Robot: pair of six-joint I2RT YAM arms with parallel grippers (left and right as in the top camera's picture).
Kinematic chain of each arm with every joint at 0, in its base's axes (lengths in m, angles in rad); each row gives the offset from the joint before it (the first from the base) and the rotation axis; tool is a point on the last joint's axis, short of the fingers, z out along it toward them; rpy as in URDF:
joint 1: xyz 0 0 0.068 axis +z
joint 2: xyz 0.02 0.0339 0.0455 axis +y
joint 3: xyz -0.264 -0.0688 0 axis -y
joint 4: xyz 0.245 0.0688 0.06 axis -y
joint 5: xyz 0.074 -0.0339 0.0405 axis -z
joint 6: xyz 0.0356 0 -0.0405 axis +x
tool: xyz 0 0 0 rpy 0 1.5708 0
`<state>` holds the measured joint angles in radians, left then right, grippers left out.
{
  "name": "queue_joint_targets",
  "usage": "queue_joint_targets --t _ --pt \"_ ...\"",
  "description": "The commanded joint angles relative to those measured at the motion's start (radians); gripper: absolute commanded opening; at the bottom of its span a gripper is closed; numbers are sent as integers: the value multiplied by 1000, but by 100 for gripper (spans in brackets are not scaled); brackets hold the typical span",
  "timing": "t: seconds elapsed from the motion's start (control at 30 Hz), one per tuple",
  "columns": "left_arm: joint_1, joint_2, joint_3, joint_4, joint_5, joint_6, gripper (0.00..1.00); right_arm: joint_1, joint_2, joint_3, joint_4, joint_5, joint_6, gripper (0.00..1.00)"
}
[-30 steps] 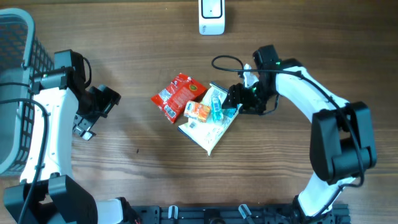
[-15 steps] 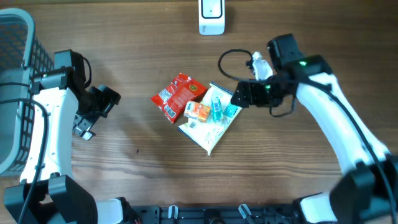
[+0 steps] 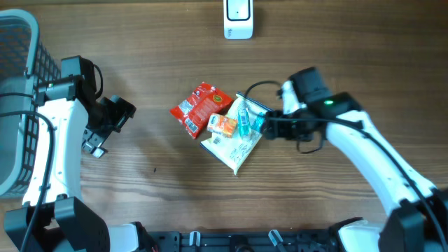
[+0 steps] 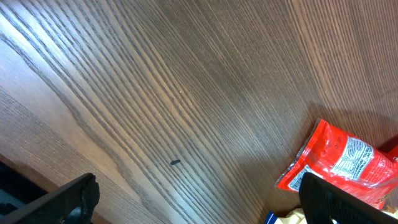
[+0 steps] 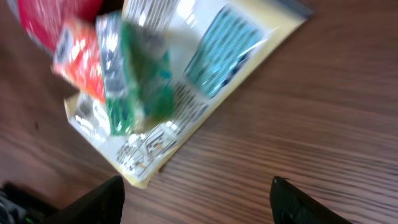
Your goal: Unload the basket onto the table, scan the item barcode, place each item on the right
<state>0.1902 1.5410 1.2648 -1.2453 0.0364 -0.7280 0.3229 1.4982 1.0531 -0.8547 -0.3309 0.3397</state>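
Beside the heaped packets (image 3: 222, 133), right gripper (image 3: 262, 127) gapes empty; left gripper (image 3: 108, 128), near the basket (image 3: 21, 31), spreads wide too.

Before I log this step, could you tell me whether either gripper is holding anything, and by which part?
Nothing is held: the right gripper is open beside the white pouch, and the left gripper is open far from it.

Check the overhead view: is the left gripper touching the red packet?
No, the left gripper sits open well to the side of the red packet, with bare wooden table between them.
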Motion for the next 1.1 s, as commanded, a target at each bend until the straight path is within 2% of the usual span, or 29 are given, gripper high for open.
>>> queue_joint_targets --t 0.0,0.03,0.17,0.27,0.33,0.43,0.6,0.67,0.73,0.8,0.93,1.07 --pt "3 0 -1 0 8 -10 100 -153 -101 9 -10 -37 -42 90" --pt "3 0 -1 1 8 -10 100 -216 -109 9 -13 -109 -88 100" --pt "3 0 -1 0 8 -10 100 -454 -79 -29 -17 -554 -267 100" --pt "3 0 -1 0 8 -10 100 -452 -66 -125 3 -711 -301 100" --pt "3 0 -1 0 8 -10 100 -421 -65 -223 116 -886 -304 100" --pt "3 0 -1 0 8 -10 100 -405 -65 -331 341 -934 -266 99" --pt "3 0 -1 0 8 -10 100 -398 -65 -399 512 -789 -257 98" --pt "3 0 -1 0 8 -10 100 -398 -65 -399 548 -718 -163 97" --pt "3 0 -1 0 8 -10 100 -373 -65 -399 591 -662 -158 86" --pt "3 0 -1 0 8 -10 100 -293 -66 -399 577 -502 -155 86" --pt "3 0 -1 1 8 -10 100 22 -66 -383 587 -142 -51 91" --pt "3 0 -1 0 8 -10 100 233 -66 -310 537 124 -22 94"
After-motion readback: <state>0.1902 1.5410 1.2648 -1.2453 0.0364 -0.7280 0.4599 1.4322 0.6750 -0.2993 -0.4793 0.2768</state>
